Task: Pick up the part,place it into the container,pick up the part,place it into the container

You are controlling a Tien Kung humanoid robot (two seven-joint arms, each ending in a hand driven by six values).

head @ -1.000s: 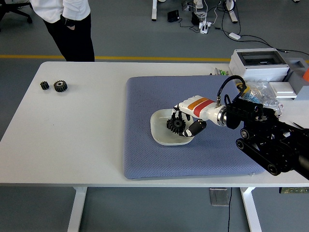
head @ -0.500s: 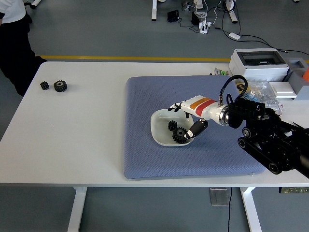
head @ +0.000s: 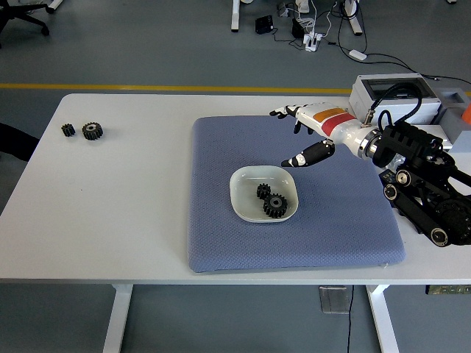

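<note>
Black gears (head: pixel 270 201) in white bowl (head: pixel 243 193), right robot hand (head: pixel 303 134) spread above, apart, holding nothing

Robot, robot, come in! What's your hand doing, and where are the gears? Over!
Right hand open, empty, above the blue mat. Two gears in the white dish. Two more gears at the table's far left. Nothing in the way.

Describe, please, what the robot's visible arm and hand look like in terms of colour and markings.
The right hand has a white shell with orange and red stripes and black fingertips. Behind it, the right arm is black, jointed metal, with a black cable looping over the wrist.
</note>
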